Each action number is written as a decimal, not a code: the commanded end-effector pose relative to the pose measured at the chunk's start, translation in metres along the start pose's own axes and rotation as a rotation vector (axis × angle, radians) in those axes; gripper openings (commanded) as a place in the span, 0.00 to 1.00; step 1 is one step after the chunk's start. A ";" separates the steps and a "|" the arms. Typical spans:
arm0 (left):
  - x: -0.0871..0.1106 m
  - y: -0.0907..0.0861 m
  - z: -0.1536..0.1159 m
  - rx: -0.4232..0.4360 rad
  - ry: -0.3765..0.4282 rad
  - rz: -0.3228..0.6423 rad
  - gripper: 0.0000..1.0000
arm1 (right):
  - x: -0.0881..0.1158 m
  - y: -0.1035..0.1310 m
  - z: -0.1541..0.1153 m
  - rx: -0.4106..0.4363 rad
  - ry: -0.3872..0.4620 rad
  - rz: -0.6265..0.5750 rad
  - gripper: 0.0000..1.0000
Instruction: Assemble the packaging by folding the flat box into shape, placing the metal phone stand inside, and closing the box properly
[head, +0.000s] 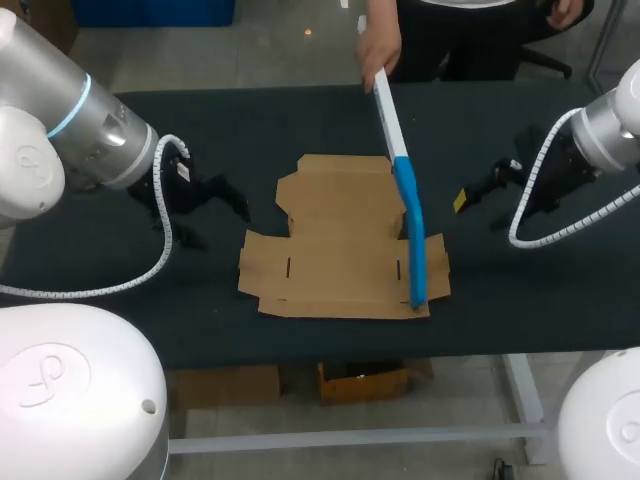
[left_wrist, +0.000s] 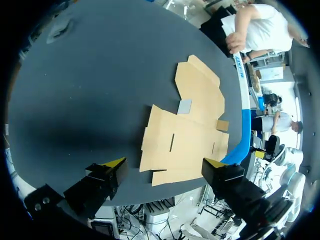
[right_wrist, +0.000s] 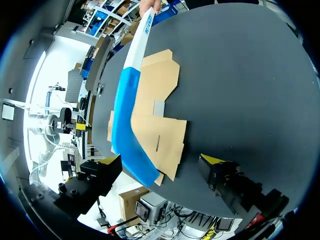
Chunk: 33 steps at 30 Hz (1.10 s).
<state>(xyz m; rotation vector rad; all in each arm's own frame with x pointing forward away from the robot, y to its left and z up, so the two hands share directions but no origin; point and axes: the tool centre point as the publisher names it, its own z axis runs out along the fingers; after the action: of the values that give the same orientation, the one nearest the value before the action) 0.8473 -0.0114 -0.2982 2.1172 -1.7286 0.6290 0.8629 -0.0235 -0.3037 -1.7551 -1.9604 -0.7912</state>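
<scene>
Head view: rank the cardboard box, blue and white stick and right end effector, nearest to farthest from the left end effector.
1. Cardboard box, beside the left end effector.
2. Blue and white stick, over the box's right side.
3. Right end effector, beyond the box's right edge.

Here's the wide table (head: 520, 300), draped in dark, near-black cloth, with pale metal legs showing under its near edge. Flat on it, around the middle, lies an unfolded brown cardboard box blank (head: 340, 250), flaps spread, two short slits in its near panel.
</scene>
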 end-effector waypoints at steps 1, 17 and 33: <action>-0.002 -0.007 -0.006 -0.038 -0.012 0.017 1.00 | -0.001 0.004 -0.006 0.022 0.010 -0.007 1.00; -0.005 -0.005 -0.020 -0.057 -0.018 0.059 1.00 | -0.001 0.001 -0.017 0.035 0.003 -0.025 1.00; -0.005 -0.005 -0.020 -0.057 -0.018 0.059 1.00 | -0.001 0.001 -0.017 0.035 0.003 -0.025 1.00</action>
<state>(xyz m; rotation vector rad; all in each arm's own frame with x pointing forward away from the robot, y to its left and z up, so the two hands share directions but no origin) 0.8491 0.0042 -0.2839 2.0453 -1.8008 0.5747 0.8631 -0.0331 -0.2924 -1.7156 -1.9870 -0.7619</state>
